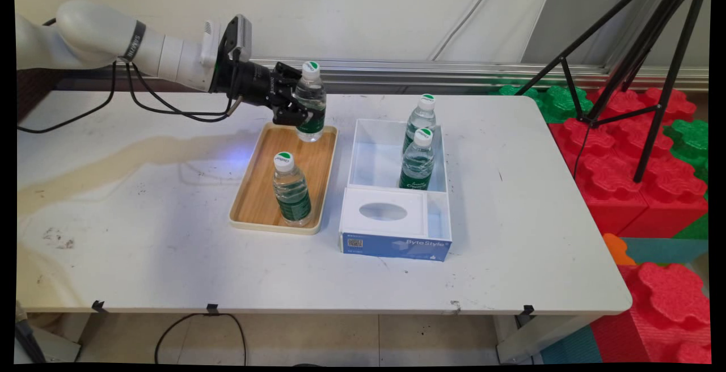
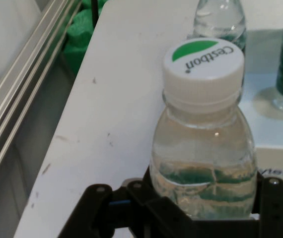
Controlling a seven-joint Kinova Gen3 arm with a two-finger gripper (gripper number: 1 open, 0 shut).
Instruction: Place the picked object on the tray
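Gripping a Cestbon-capped bottle [image 2: 203, 148], pincer [image 1: 300, 114] over tray [image 1: 255, 202]

The black gripper [image 1: 303, 115] clasps a clear water bottle [image 1: 311, 105] with a white cap printed with a green arc and a dark green label. Below it at centre frame, a second clear bottle [image 1: 291, 190] has the same colours and stands in a tan wood-grain tray [image 1: 255, 190] with a cream rim. At centre right, a white box [image 1: 437, 213] with a blue front panel holds two more green-labelled, white-capped bottles [image 1: 418, 159]. The table [image 1: 142, 236] is white with a yellowish-brown stain at left. Red and green foam blocks [image 1: 635, 151] fill the right side behind a black tripod [image 1: 658, 49].
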